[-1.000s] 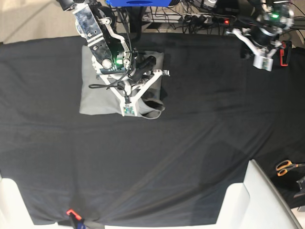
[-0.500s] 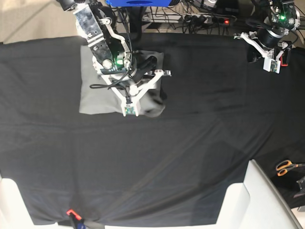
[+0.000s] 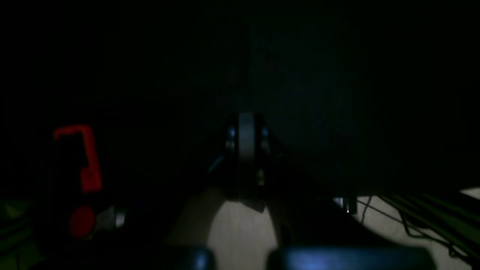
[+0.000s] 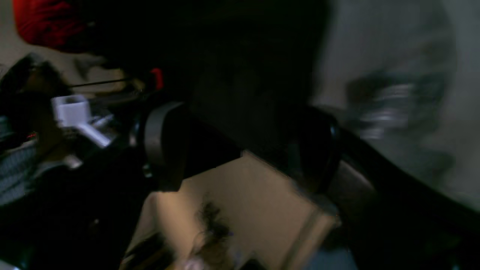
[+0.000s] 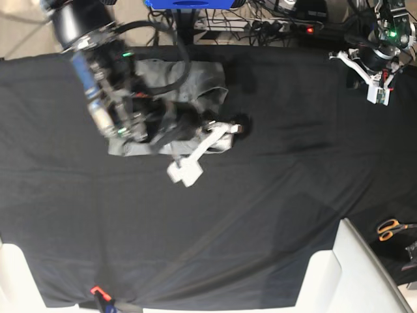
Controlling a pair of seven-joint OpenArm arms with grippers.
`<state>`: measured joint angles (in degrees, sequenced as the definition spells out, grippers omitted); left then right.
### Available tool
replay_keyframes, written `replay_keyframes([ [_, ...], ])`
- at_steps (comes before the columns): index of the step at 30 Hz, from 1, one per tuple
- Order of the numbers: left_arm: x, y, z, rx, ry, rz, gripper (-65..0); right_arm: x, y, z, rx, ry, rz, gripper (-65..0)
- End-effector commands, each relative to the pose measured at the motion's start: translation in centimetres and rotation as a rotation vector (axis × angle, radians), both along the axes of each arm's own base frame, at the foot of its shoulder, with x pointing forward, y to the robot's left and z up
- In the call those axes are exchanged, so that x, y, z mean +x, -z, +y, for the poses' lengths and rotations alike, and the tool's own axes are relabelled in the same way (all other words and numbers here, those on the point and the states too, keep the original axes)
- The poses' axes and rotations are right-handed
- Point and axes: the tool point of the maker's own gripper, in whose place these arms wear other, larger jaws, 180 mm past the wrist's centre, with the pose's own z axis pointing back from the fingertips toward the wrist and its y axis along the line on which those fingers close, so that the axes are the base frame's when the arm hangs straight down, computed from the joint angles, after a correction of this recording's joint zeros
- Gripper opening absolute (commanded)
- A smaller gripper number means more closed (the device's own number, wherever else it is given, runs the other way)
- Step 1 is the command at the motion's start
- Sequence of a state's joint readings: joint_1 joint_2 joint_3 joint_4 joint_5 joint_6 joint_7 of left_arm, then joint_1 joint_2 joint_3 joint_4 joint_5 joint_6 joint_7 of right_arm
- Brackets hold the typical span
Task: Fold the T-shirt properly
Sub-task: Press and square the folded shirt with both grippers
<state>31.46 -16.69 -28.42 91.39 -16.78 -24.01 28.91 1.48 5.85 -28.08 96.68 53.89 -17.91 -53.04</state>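
The grey T-shirt [image 5: 199, 81] lies folded in a compact bundle at the back left of the black table cloth [image 5: 260, 215]; my right arm covers much of it. My right gripper [image 5: 207, 151] is motion-blurred over the bundle's right front corner, its white fingers [image 5: 186, 173] spread apart with nothing between them. In the right wrist view the right gripper [image 4: 240, 146] is open and blurred, with grey T-shirt cloth [image 4: 393, 75] off to the right. My left gripper [image 5: 378, 95] hangs at the back right corner, far from the shirt; in the dark left wrist view the left gripper [image 3: 246, 140] is shut and empty.
Orange-handled scissors [image 5: 389, 228] lie off the table's right edge. White blocks stand at the front right [image 5: 332, 280] and front left [image 5: 13, 277]. Cables and a power strip [image 5: 287, 26] run behind the table. A red bracket [image 3: 80, 157] shows beside the left gripper.
My right arm has swung fast and turned over the T-shirt, and the bundle's right edge has shifted. My left arm has drawn further into the back right corner.
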Motion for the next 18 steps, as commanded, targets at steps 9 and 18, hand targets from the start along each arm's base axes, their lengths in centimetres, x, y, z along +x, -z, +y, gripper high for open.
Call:
replay_keyframes([
  [9, 2.1, -1.4, -3.5, -0.043, 0.053, -0.083, -65.0, 0.2, 1.9, -7.6, -0.153, 0.072, -0.095, -65.0],
  [18, 5.5, -5.9, -15.7, -0.197, 0.276, -0.245, -65.0, -2.3, 5.3, -10.0, -0.242, 0.104, -0.045, -64.7],
])
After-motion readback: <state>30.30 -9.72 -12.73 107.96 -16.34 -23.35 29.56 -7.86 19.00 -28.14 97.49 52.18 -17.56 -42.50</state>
